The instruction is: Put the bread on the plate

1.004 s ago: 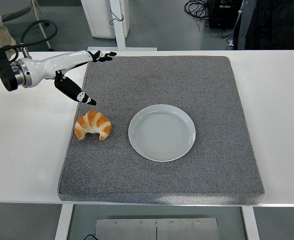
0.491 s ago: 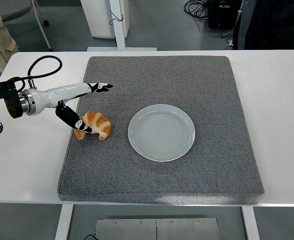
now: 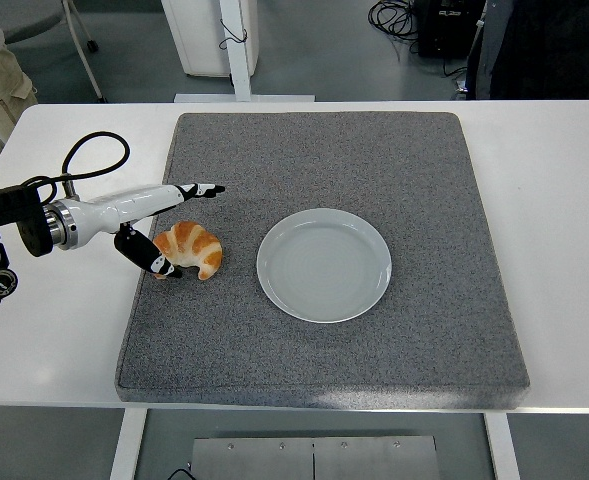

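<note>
Your left arm: enters from the left edge, black wrist joint low, a black cable looped above it, white forearm shell angled right and slightly away from you.

Your left hand: spread wide, holding nothing. Long fingers extended straight to the right, black-tipped, raised. Thumb dropped down and forward, well apart from the fingers, its tip low.

Your right arm: does not show.
</note>
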